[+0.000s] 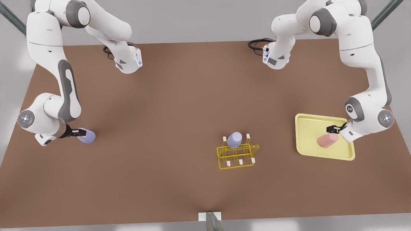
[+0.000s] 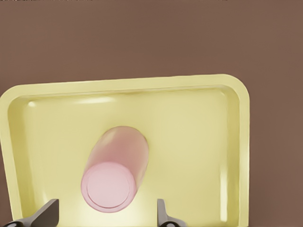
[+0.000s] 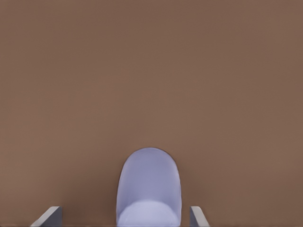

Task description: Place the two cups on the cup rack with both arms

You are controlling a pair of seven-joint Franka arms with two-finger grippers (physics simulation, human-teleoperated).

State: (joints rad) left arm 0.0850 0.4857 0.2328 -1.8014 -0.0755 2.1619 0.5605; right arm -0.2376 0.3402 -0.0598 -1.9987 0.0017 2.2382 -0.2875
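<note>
The pale pink cup [image 1: 327,140] [image 2: 116,177] rests on the flat pale yellow tray [image 1: 308,122] at the front view's right and stands upside down. My left gripper [image 1: 332,129] [image 2: 106,210] is open, one finger on each side of the cup's near end, not touching it. At the front view's left a lavender cup [image 1: 86,135] [image 3: 149,184] sits on the bare table. My right gripper [image 1: 78,131] [image 3: 125,215] is open around its near end. The bright yellow cup rack [image 1: 237,155] stands at centre-right, with another lavender cup [image 1: 234,139] on one of its back pegs.
The brown table [image 1: 179,106] stretches wide between the two arms. The tray's raised rim [image 2: 241,142] surrounds the pink cup. Both arm bases stand at the table's far edge, with black cables [image 1: 257,45] beside them. A small white bracket [image 1: 209,216] sits at the near edge.
</note>
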